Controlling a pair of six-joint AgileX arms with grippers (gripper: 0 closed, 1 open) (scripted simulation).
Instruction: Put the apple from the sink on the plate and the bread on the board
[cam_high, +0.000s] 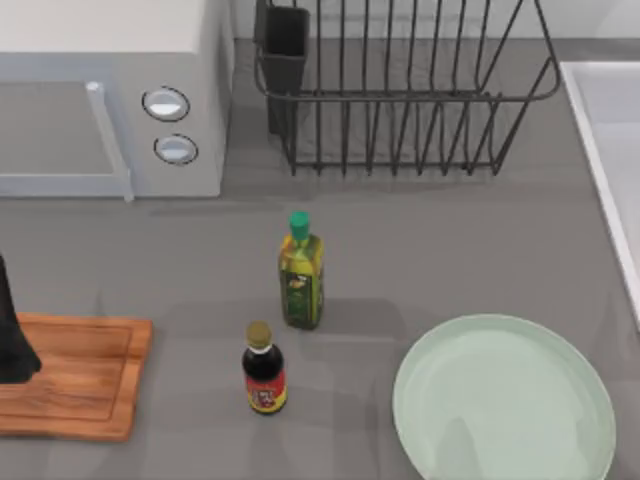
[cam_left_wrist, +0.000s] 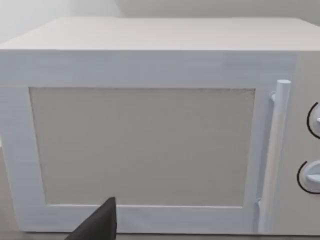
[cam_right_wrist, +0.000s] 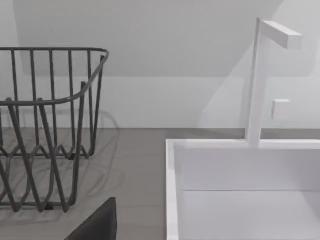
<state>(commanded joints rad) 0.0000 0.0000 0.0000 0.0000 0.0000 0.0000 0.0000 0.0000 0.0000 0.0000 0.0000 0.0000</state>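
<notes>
1. Plate (cam_high: 505, 400) lies bare at the bench's (cam_high: 450, 250) lower right; board (cam_high: 75, 375) at the lower left — bare too.
2. Sink (cam_high: 605, 150) rim runs down the right edge; its basin faces the right wrist view, faucet (cam_right_wrist: 260, 80) behind.
3. Left arm (cam_high: 12, 330) stands over the board's left end, facing the microwave (cam_left_wrist: 150, 125).
4. Fingers, either arm — cannot tell.
5. Oil bottle (cam_high: 300, 270) and sauce bottle (cam_high: 264, 368) stand mid-bench, dish rack (cam_high: 400, 90) behind.

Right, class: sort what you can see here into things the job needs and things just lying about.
Job's own:
- plate
- board
- sink
- left claw, at the board's left end

Lying about:
- microwave
- dish rack
- oil bottle
- soy sauce bottle
- tap
</notes>
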